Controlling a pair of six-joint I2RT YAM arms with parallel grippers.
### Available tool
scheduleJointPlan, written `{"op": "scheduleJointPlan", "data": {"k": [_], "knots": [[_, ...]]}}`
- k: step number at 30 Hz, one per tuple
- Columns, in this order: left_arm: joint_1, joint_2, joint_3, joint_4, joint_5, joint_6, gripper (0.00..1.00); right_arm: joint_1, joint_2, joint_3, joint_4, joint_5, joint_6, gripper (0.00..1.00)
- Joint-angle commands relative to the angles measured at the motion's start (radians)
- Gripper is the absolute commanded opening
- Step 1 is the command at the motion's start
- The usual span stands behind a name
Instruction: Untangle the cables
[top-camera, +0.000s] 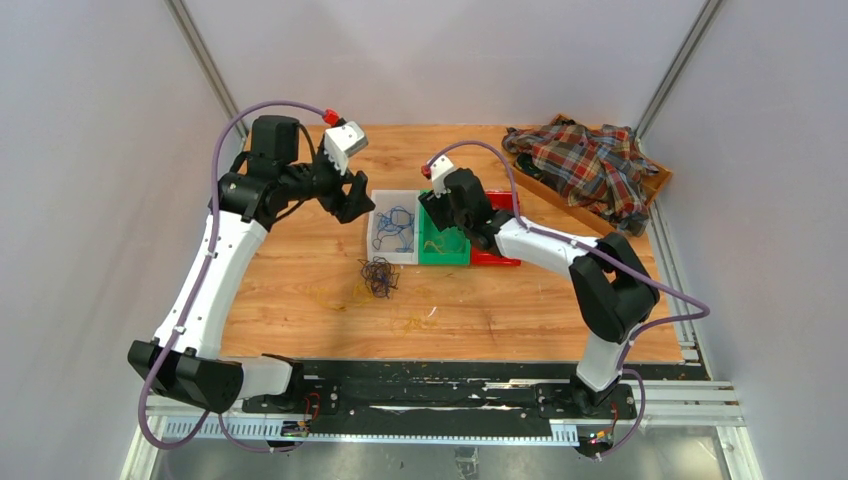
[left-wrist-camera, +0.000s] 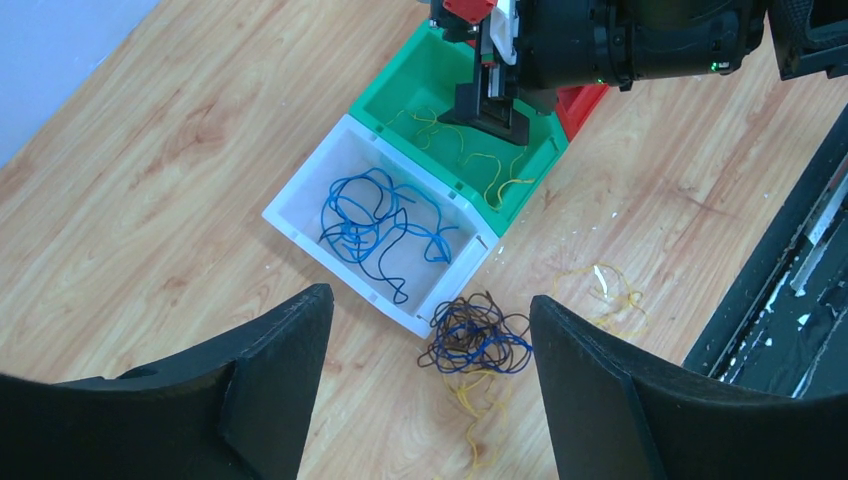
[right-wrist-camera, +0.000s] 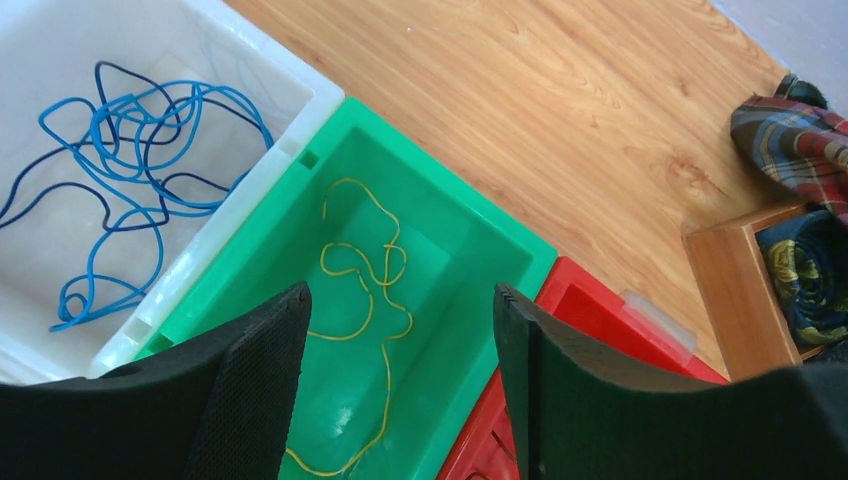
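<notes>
The cables lie as a small dark brown and blue clump on the wooden table, just in front of the white bin. In the left wrist view the clump sits between my fingers and well below them, with a yellow strand trailing from it. My left gripper hangs open above the table, left of the bins, holding nothing. My right gripper stands open over the green bin, where thin yellow cables lie. Blue cables lie in the white bin.
A red bin adjoins the green bin on the right. Loose yellow wires lie nearer the front edge. A plaid shirt fills a wooden tray at the back right.
</notes>
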Motion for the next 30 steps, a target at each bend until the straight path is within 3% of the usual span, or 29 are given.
{"op": "scheduleJointPlan", "data": {"k": [1,9,15,20,23,30], "knots": [[0.007,-0.025,-0.018,-0.014,0.019,0.015,0.76,-0.008,-0.027,-0.024,0.017,-0.001,0.018,0.67],[0.007,-0.023,-0.016,-0.02,0.017,0.04,0.76,0.0,-0.223,-0.176,0.014,-0.098,0.089,0.64],[0.008,-0.013,-0.008,-0.02,0.026,0.044,0.76,0.006,-0.345,-0.347,0.088,-0.413,0.092,0.57],[0.007,-0.006,0.0,-0.021,0.03,0.036,0.76,0.005,-0.278,-0.319,0.057,-0.464,0.074,0.55],[0.008,-0.01,0.002,-0.02,0.03,0.033,0.76,0.006,-0.223,-0.261,0.023,-0.428,0.066,0.45],[0.008,-0.022,0.002,-0.02,0.021,0.047,0.76,0.004,-0.128,-0.186,-0.019,-0.417,0.051,0.37]]}}
